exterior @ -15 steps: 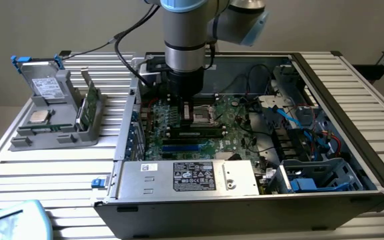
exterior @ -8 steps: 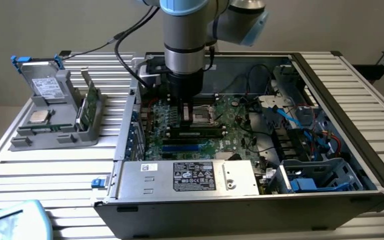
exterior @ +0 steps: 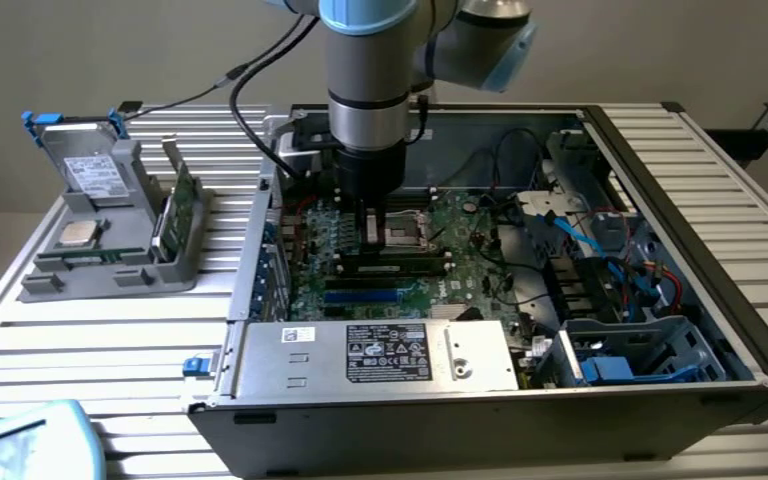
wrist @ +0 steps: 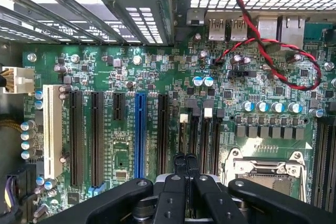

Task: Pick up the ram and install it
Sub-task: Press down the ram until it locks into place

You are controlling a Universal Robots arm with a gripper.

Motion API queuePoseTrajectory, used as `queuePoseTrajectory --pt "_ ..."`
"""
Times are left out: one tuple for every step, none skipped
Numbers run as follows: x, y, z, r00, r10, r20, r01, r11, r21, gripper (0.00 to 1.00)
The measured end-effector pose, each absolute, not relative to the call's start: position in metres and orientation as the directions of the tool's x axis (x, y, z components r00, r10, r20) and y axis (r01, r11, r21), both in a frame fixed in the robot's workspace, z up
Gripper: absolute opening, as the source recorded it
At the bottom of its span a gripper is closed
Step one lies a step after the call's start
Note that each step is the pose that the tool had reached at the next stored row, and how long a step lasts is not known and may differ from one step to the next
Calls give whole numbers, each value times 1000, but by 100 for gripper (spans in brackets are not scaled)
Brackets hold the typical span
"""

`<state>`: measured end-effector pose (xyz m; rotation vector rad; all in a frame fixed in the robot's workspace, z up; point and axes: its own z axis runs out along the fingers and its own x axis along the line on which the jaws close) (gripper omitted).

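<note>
The open case (exterior: 704, 200) lies on a slatted table (exterior: 91, 350) with its motherboard (exterior: 471, 225) exposed. Inside, the arm (exterior: 371, 60) reaches straight down, and the gripper (exterior: 373, 222) hangs above the board near the CPU socket (exterior: 398, 235). In the wrist view, the gripper (wrist: 185, 162) has its fingers (wrist: 180, 163) pressed together, with nothing seen between them; they sit above the black slots (wrist: 202, 137) beside the socket (wrist: 268, 174).

A ram (exterior: 398, 268) already lies seated in a slot in front of the socket, just ahead of the gripper in the exterior view. Also in the case: a silver power supply (exterior: 371, 355) along the front wall, a drive cage (exterior: 624, 355) with blue cables at the exterior view's right, and red and black wires (wrist: 273, 51) looping over the board near the rear ports.

Outside the case, at the exterior view's left, a grey holder (exterior: 104, 250) stands on the table. It holds a drive (exterior: 91, 172) with a blue frame leaning upright at the back, a square silver chip (exterior: 80, 235) lying flat, and a green card (exterior: 177, 205) standing on edge at its right side.
</note>
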<state>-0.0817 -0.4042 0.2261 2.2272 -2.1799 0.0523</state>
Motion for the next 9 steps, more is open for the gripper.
queuePoseTrajectory --pt "-82 -404 227 21 -999 41 -1000 -22 -6 11" --pt "-82 -404 229 21 -999 38 -1000 -21 -7 11" --pt "-82 -404 233 21 -999 39 -1000 -21 -7 11" --pt "-82 -404 236 21 -999 39 -1000 -21 -6 11" --pt "-82 -404 238 21 -999 38 -1000 -22 -6 11" --pt "-81 -404 239 21 -999 38 -1000 -22 -6 11" --pt "-80 -404 239 21 -999 37 -1000 -22 -6 11" --pt "-77 -404 240 21 -999 36 -1000 -22 -6 11" --pt "-73 -404 241 22 -999 35 -1000 -22 -6 11"
